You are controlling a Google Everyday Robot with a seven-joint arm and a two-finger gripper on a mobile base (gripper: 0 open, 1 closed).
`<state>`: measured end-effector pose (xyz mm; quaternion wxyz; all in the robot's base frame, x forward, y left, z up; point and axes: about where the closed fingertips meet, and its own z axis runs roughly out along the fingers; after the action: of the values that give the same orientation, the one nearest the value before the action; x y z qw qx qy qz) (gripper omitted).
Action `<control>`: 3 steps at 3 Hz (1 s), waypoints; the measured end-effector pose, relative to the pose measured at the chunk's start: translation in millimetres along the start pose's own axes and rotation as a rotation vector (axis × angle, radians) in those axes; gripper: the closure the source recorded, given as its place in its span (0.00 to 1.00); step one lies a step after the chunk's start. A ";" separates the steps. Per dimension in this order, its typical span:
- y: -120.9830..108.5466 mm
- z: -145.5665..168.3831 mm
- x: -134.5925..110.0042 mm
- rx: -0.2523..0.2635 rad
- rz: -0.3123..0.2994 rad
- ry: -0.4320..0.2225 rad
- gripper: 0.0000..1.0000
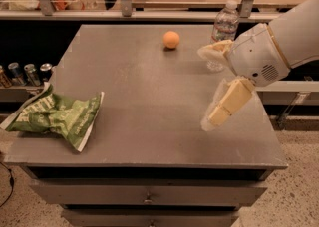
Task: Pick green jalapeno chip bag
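The green jalapeno chip bag (pixel 56 116) lies crumpled and flat at the table's front left corner, partly overhanging the left edge. My gripper (pixel 208 85) hangs over the right side of the grey table (pixel 149 91), far to the right of the bag. Its two pale fingers are spread wide apart with nothing between them: one finger (pixel 215 51) points left near the bottle, the other (pixel 227 102) angles down toward the table.
A clear water bottle (pixel 225 22) stands at the back right, its lower part hidden behind my gripper. An orange ball (pixel 171 39) sits at the back centre. Several cans (pixel 25 73) stand on a shelf to the left. A railed counter runs behind the table.
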<state>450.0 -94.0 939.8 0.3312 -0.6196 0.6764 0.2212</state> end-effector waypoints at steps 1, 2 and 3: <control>1.8 20.6 -22.8 -0.016 -0.030 -0.048 0.00; 1.5 49.4 -60.5 -0.024 -0.078 -0.094 0.00; 5.4 83.3 -94.8 -0.038 -0.125 -0.097 0.00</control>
<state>460.4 31.3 950.8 0.3652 -0.6554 0.6151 0.2424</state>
